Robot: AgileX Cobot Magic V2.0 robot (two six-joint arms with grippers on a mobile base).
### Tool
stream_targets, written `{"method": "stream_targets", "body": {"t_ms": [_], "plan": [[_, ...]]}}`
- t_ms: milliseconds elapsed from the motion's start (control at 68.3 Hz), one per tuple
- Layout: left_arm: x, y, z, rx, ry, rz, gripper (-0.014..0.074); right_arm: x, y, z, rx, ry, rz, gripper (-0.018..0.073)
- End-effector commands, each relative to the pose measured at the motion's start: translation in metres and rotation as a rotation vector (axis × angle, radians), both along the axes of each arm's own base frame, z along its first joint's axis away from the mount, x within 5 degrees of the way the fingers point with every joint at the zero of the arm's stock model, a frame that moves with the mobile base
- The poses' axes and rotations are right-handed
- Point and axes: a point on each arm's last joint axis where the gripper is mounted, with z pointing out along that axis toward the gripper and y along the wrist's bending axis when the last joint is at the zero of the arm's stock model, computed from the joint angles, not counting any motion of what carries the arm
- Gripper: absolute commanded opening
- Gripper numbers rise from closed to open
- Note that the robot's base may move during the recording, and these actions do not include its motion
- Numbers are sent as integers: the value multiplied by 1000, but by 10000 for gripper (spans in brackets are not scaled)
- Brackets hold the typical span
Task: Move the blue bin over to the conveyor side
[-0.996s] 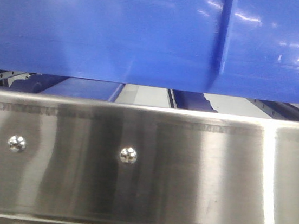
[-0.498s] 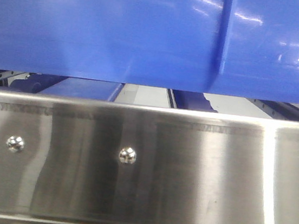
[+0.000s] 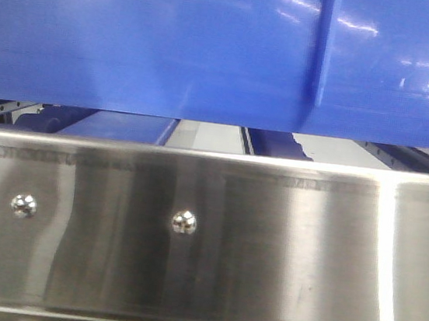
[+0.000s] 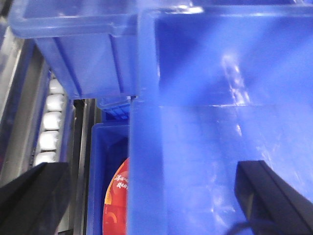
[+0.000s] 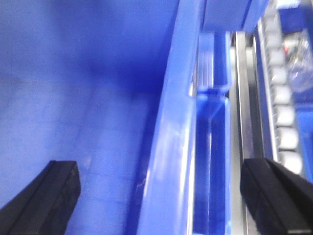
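Note:
The blue bin (image 3: 174,46) fills the top of the front view with its glossy wall and one vertical rib. In the left wrist view my left gripper (image 4: 151,196) is open, its black fingers (image 4: 34,196) straddling the bin's left wall (image 4: 146,161), one inside and one outside. In the right wrist view my right gripper (image 5: 159,191) is open, its fingers (image 5: 49,196) straddling the bin's right wall (image 5: 166,147). The bin's inside (image 5: 73,98) looks empty. The dark conveyor belt is out of view.
A stainless steel rail (image 3: 206,230) with two rivets runs across in front, below the bin. Other blue bins stand close by (image 4: 73,44) (image 5: 212,161), one holding a red-orange package (image 4: 117,200). White rollers (image 4: 49,132) (image 5: 283,112) run along both outer sides.
The bin's wall has shifted only very slightly. The dark reflection on the steel rail has changed shape a little.

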Motion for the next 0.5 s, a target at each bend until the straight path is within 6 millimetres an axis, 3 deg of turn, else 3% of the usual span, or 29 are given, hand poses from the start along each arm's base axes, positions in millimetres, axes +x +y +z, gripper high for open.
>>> {"method": "stream_targets", "body": {"t_ms": [0,483], "plan": [[6,0,-3,-5,3,-6,569,8,3,-7,-5,10,-5,549],[39,-1,-33,-9,106,-18,569,20,7,-19,-28,47,-4,549]]}}
